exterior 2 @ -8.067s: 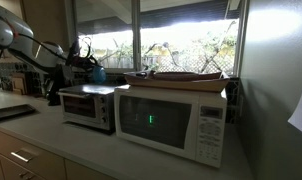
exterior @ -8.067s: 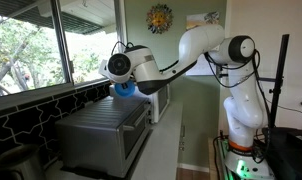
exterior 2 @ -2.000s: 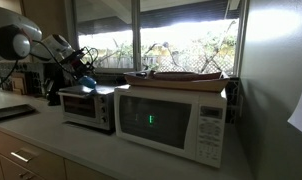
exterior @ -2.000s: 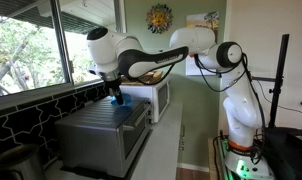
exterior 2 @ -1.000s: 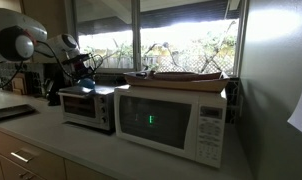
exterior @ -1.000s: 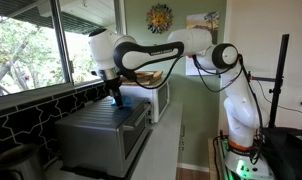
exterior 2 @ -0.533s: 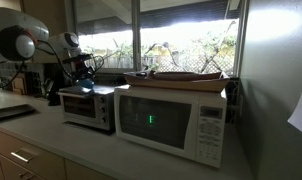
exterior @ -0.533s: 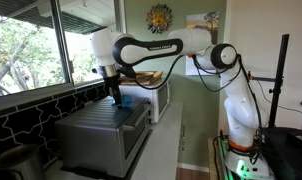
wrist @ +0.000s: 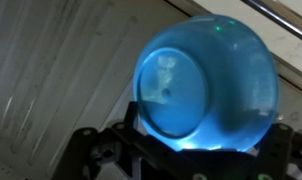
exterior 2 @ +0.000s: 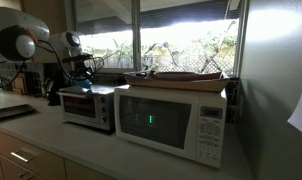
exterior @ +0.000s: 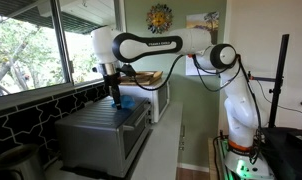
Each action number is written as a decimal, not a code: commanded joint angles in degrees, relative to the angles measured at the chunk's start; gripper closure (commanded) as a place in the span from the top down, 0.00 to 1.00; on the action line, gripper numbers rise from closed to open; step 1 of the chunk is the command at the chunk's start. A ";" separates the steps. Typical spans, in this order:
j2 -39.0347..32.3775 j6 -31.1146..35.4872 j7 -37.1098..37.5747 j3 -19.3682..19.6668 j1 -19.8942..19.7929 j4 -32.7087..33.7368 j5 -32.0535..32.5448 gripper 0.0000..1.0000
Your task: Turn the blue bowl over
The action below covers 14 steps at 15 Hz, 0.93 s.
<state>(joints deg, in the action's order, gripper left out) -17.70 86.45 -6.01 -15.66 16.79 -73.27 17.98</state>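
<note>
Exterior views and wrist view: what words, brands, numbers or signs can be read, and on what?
None can be read.
The dark strip on the robot arm: marking too small to read.
The green glow in the microwave's door glass: blurred, no digits legible.
The wall picture: too small.
The blue bowl: no lettering seen.

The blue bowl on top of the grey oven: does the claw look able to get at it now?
Probably yes. The claw hangs directly at the blue bowl on the grey oven, and the wrist view shows nothing between them. Whether it already grips the bowl cannot be told.
</note>
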 commanded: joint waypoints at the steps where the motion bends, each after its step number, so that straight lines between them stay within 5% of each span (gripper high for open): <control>1: -0.50 0.25 -0.17 -0.35 -2.22 1.53 -7.79 1.00; 4: 0.13 1.96 1.72 0.24 -2.82 1.26 -8.82 1.00; 10: 1.80 14.37 8.22 0.97 -0.88 -1.27 1.90 1.00; 14: 1.59 15.57 11.47 0.85 -0.53 -1.27 4.56 1.00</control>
<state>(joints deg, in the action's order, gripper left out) -17.38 100.93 2.55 -15.33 15.60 -72.46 20.24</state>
